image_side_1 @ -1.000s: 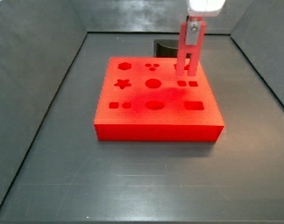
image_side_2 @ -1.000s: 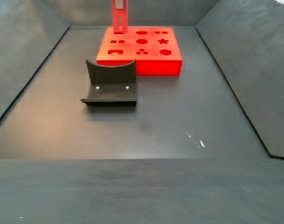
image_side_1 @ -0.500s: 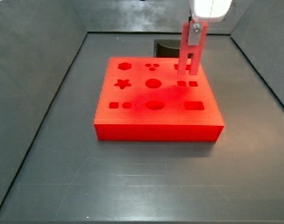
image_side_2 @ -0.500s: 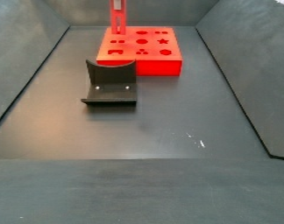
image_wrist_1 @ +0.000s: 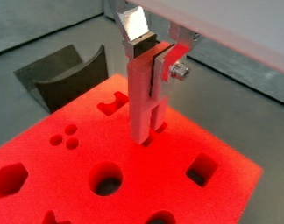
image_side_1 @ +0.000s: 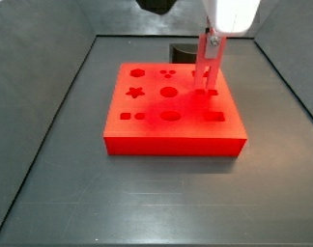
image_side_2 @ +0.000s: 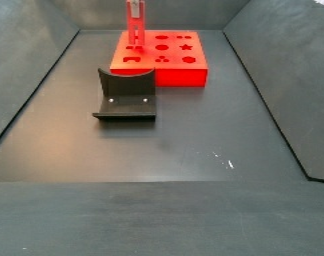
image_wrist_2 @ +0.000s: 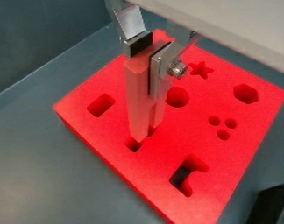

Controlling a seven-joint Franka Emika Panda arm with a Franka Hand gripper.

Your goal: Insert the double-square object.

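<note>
My gripper [image_side_1: 213, 41] is shut on the upper part of the double-square object [image_side_1: 206, 68], a slim red peg of two parallel bars, held upright. It hangs over the far right part of the big red block [image_side_1: 153, 130]. In both wrist views the silver fingers [image_wrist_1: 134, 24] [image_wrist_2: 131, 22] clamp the peg [image_wrist_1: 145, 96] [image_wrist_2: 139, 101]. Its lower tips meet the block's top [image_wrist_1: 62, 179] at a small hole [image_wrist_2: 134, 146]. I cannot tell how deep they sit. In a side view the peg [image_side_2: 134, 18] stands at the block's [image_side_2: 172, 72] far left corner.
The dark fixture [image_side_2: 125, 96] stands on the floor next to the block, also seen in a wrist view [image_wrist_1: 57, 74] and behind the block [image_side_1: 183, 50]. The block has star, circle, hexagon and square holes [image_wrist_2: 100, 106]. Grey walls [image_side_2: 278, 90] ring the floor.
The gripper has moved down with the peg, bringing its lower tips from above the block to the block's top surface.
</note>
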